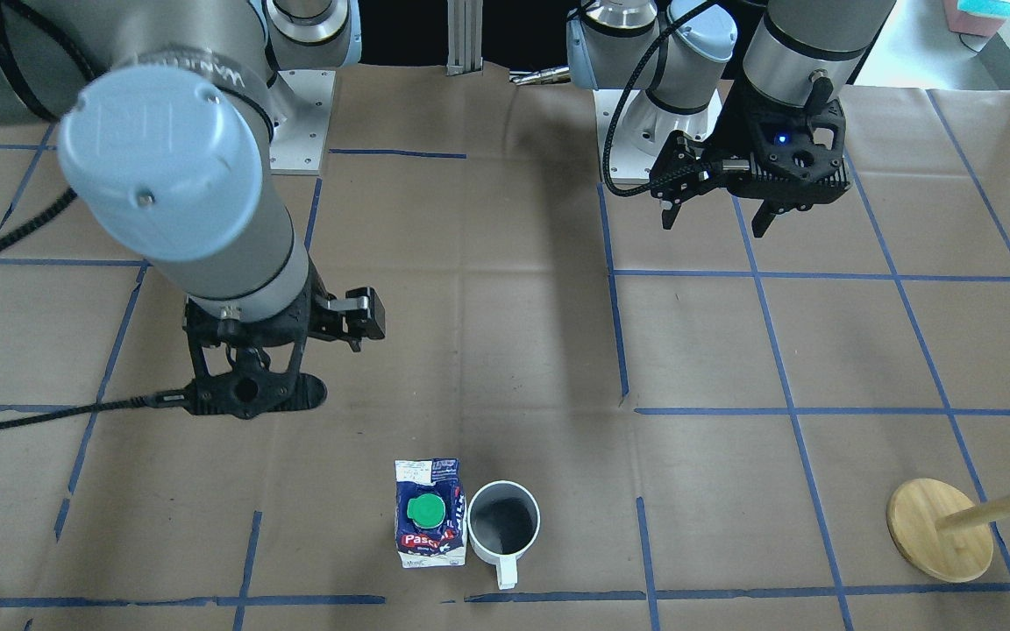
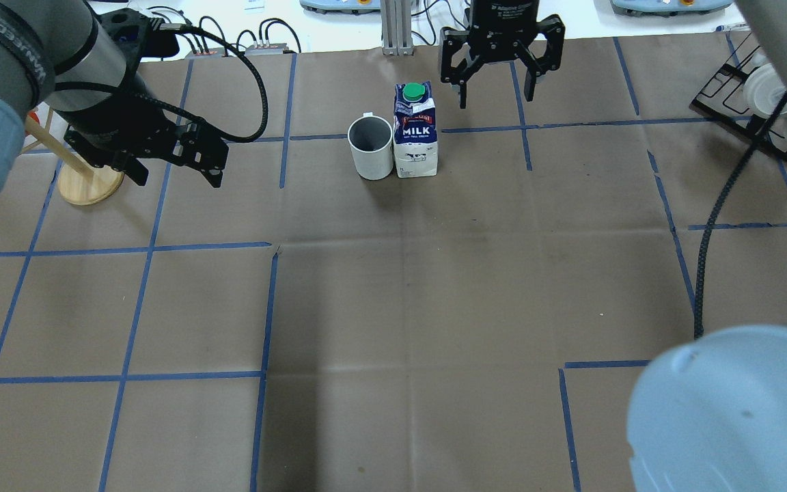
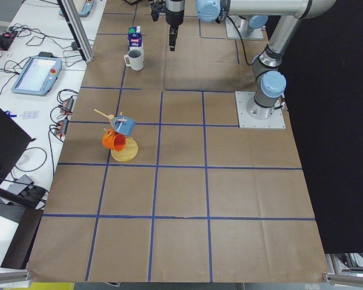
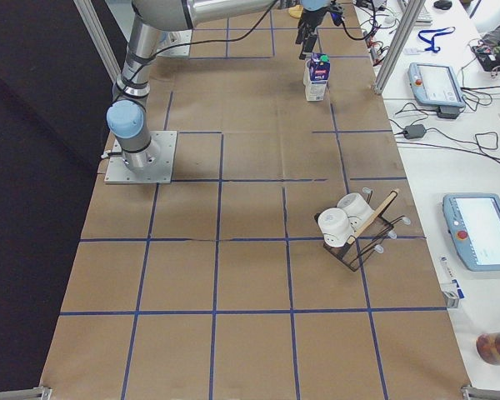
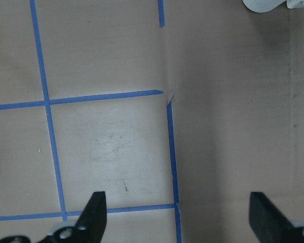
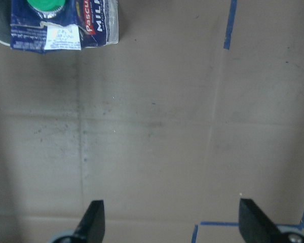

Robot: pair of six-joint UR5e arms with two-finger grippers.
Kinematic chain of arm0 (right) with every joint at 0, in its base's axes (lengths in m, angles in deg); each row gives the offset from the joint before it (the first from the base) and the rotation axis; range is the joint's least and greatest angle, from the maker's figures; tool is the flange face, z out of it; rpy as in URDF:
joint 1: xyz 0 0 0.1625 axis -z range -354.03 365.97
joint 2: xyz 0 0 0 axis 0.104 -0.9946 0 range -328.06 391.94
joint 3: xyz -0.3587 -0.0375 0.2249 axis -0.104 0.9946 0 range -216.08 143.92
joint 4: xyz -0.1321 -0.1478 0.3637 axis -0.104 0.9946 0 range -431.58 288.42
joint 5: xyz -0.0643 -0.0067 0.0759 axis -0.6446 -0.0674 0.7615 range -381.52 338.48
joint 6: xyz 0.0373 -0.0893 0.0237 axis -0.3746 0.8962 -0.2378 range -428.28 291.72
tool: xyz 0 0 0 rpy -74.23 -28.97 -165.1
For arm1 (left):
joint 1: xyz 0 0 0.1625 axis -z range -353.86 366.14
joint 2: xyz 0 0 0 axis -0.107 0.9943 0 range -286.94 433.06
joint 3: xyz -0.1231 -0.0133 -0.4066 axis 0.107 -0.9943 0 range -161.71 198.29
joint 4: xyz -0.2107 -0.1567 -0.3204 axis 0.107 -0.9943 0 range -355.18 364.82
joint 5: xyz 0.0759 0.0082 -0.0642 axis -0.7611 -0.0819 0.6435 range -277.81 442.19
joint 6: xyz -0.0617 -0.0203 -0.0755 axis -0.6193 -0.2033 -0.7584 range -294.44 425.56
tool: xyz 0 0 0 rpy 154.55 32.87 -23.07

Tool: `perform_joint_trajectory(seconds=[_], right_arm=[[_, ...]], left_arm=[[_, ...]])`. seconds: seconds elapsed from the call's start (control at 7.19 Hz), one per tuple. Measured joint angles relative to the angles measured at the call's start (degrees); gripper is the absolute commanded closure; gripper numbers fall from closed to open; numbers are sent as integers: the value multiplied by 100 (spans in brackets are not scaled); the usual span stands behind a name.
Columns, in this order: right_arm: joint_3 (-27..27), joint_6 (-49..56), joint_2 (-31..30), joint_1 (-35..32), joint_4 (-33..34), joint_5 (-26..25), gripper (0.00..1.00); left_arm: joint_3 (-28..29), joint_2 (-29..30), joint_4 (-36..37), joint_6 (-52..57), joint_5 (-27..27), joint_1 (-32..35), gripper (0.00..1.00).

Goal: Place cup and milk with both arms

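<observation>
The white cup [image 1: 505,526] with a dark inside stands upright on the far side of the table, touching the milk carton [image 1: 429,517], which has a navy top and green cap. In the overhead view the cup [image 2: 370,149] is left of the milk [image 2: 415,137]. My right gripper [image 2: 496,92] is open and empty, above the table just right of the milk; its wrist view shows the milk [image 6: 66,23] at the top left. My left gripper [image 2: 147,164] is open and empty, well left of the cup, over bare table [image 5: 180,217].
A wooden mug tree [image 2: 89,184] with a blue and an orange mug [image 3: 115,140] stands by the left gripper. A black wire rack [image 2: 752,102] with white cups [image 4: 337,218] is at the far right. Blue tape lines grid the brown table cover [image 2: 393,307].
</observation>
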Motion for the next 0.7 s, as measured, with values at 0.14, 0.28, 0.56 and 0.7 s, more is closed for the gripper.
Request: perform_joint_trajectory(seconds=[0.14, 0.28, 0.56, 0.7], right_arm=[[-800, 129, -598, 216, 319, 10, 0], [-1707, 245, -1257, 456, 814, 23, 0], [-3234, 295, -2396, 689, 1861, 36, 0], [-3594, 270, -2719, 722, 2147, 33, 0]], left_arm=[[0, -1, 0, 4, 0, -3, 0], [0, -1, -2, 6, 0, -5, 0], [0, -1, -8, 7, 0, -6, 0], [0, -1, -9, 7, 0, -6, 0]])
